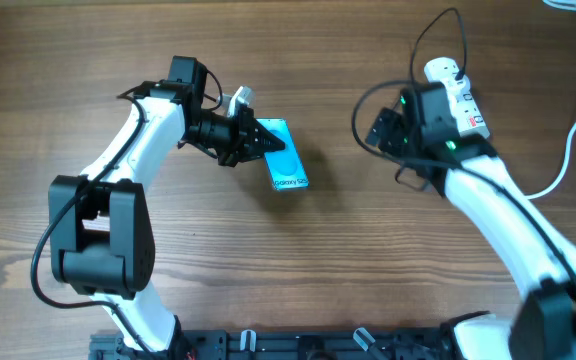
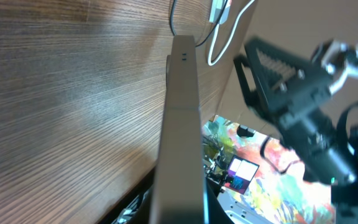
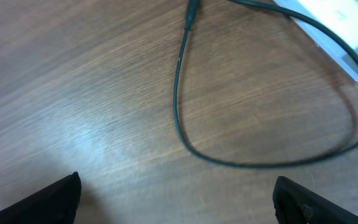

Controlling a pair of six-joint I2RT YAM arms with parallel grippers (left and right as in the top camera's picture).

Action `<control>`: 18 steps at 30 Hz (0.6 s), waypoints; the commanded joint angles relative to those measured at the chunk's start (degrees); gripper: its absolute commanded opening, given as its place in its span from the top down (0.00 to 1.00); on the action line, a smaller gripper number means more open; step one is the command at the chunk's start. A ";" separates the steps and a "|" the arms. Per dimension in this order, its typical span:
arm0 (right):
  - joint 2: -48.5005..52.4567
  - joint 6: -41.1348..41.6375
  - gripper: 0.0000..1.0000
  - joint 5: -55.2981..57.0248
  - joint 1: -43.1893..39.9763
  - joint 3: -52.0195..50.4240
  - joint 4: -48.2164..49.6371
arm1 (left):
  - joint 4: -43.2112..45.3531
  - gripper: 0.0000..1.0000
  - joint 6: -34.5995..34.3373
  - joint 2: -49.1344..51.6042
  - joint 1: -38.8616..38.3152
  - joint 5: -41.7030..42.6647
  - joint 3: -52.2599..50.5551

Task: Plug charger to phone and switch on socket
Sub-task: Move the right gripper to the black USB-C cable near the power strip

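Phone: in the left wrist view the phone (image 2: 180, 143) ran edge-on right before the lens, with bright colours beyond the table. From overhead it was held up over mid-bench, teal screen up, its left edge in the left hand (image 1: 256, 138).
Left hand: one finger (image 2: 278, 68) pressed against the phone. The hand was closed on the phone.
Right hand: the right hand (image 1: 380, 128) was released, fingertips (image 3: 48, 199) spread wide over bare bench (image 3: 73, 93), holding nothing.
Charger: the charger (image 3: 180, 118) cable looped on the bench just ahead of the right hand, well apart from the phone.
Socket: the socket (image 1: 456, 90) lay far right, partly under the right arm, its white cord (image 1: 573, 130) trailing rightward.
Writing: "Galaxy S" was readable at the phone's near end. The socket's red-marked label was too small to read.
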 commanded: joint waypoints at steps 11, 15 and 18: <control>26.18 -2.45 0.14 1.05 -6.16 10.21 17.00 | -0.79 0.96 0.74 -0.20 0.15 2.64 0.02; 28.06 -2.47 0.21 1.84 -6.16 10.21 21.55 | -0.79 0.96 0.72 -0.20 0.15 2.64 0.02; 29.92 -2.67 0.26 4.02 -6.16 10.21 23.65 | -0.79 0.96 0.72 -0.20 0.15 2.64 0.02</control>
